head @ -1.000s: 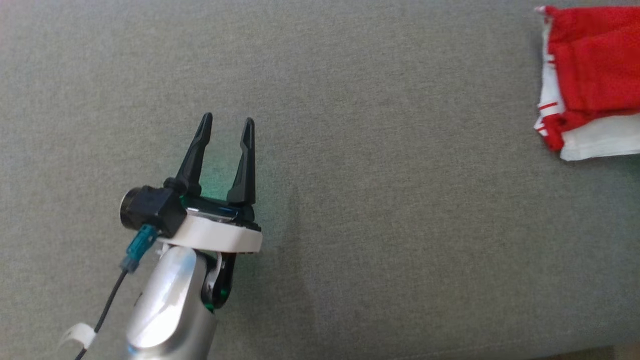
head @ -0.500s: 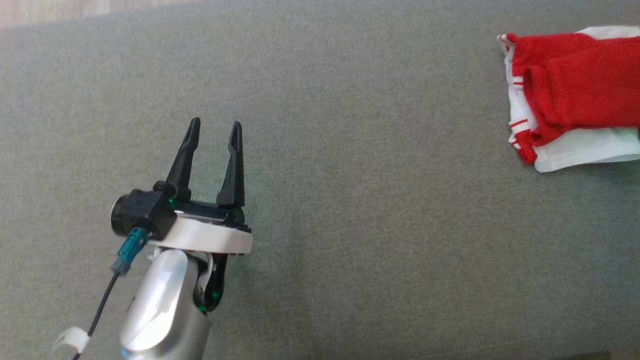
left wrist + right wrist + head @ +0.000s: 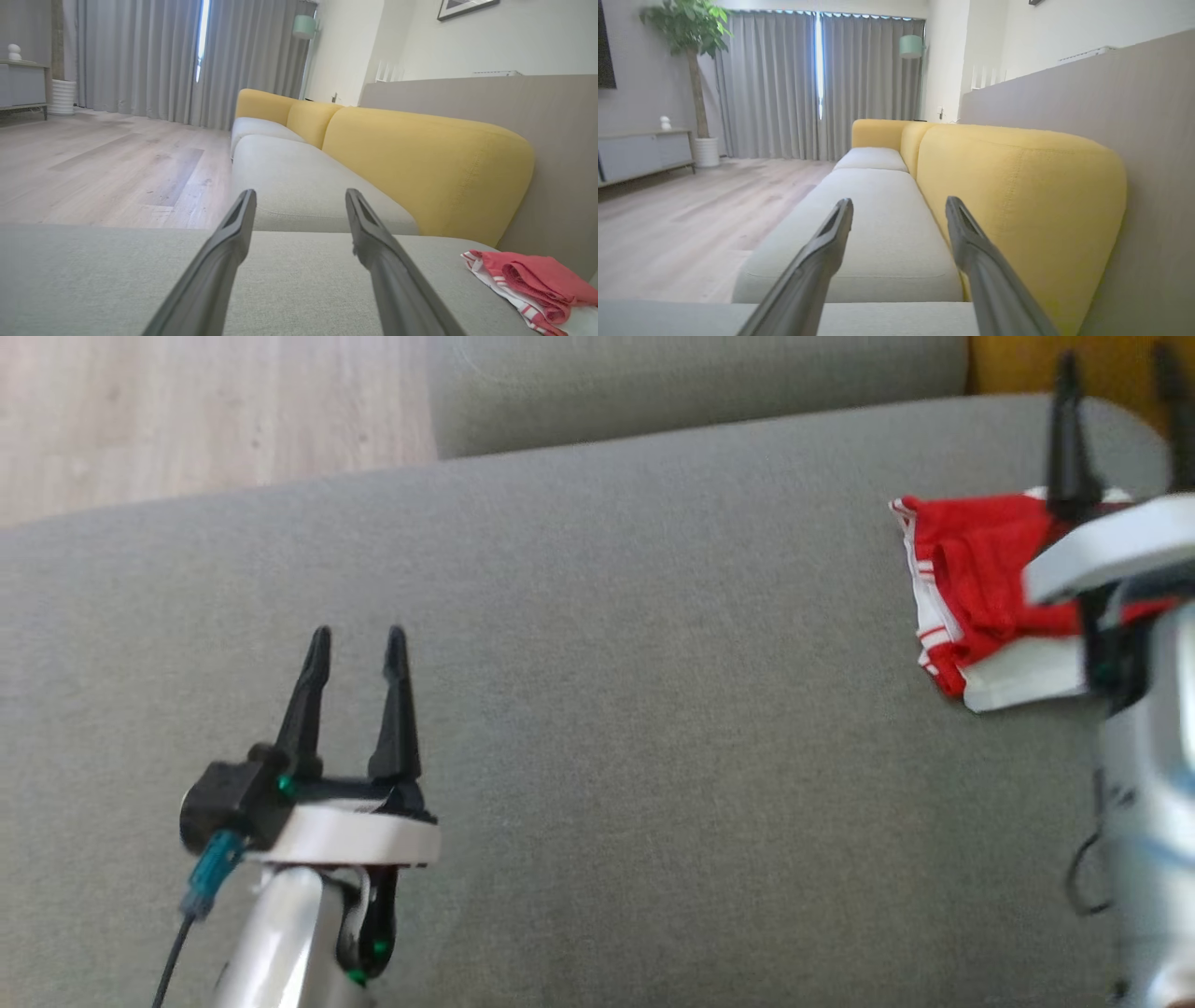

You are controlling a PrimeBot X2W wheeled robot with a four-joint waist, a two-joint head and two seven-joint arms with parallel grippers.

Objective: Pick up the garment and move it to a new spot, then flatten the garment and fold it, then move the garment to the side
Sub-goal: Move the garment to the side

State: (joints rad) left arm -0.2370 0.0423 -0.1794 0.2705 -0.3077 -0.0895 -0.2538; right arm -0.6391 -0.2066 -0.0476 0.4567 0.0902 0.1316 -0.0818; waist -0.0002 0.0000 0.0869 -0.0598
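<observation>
Left gripper fingers spread wide, nothing between them, above grey seat cushion. Red-and-white garment lies on the cushion at lower right, apparently folded, cut off by frame edge. Yellow backrest behind, wood floor at left.

The head view has tilted up, revealing wooden floor beyond the sofa. The right gripper has entered at the right, fingers apart, overlapping the garment.
</observation>
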